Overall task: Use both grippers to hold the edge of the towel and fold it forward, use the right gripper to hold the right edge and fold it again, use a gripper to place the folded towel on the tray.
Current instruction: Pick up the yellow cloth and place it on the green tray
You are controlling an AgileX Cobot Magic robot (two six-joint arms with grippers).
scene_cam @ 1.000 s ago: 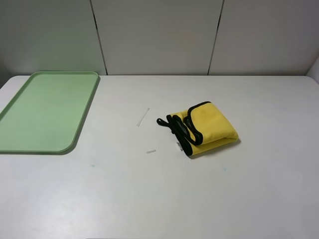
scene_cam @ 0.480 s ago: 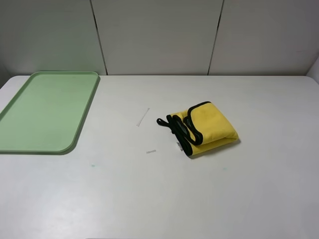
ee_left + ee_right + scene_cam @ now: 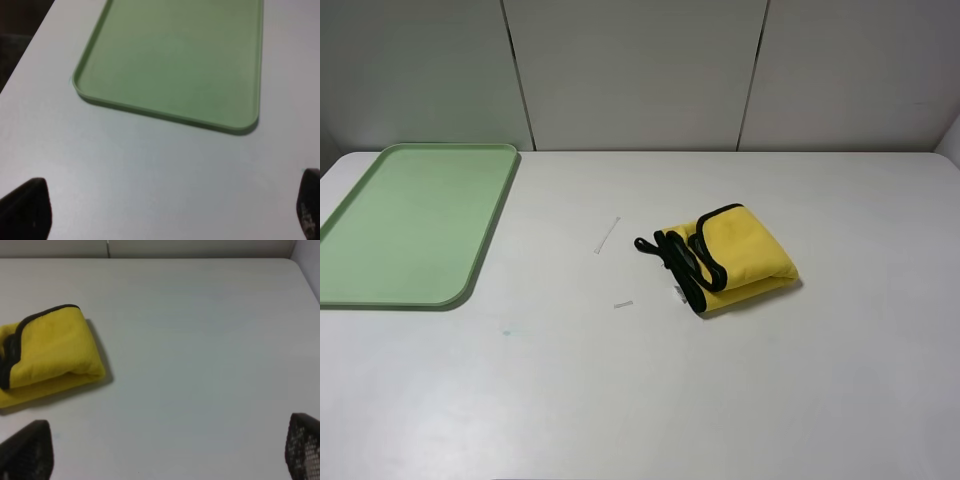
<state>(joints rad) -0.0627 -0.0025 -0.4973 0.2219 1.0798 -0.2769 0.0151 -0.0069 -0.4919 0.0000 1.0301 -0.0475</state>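
Exterior high shows the towel (image 3: pixel 730 258) lying on the desk (image 3: pixel 770 400) just toward 3 o'clock of centre, well apart from the tray (image 3: pixel 410 220) at 10 o'clock. It is a thick yellow plush bundle, already doubled over. Its black hem (image 3: pixel 705 262) is bunched in loops on the 9 o'clock side, and a rounded fold faces 4 o'clock. It looks light, soft and limp. Pinched by one layer it would likely sag and fall open, so a grip across all the layers at the hem side seems the safest. The plush should give good purchase. The left fingers (image 3: pixel 25 210) stand wide apart and empty before the tray, and the right fingers (image 3: pixel 25 450) are equally spread and empty near the towel.
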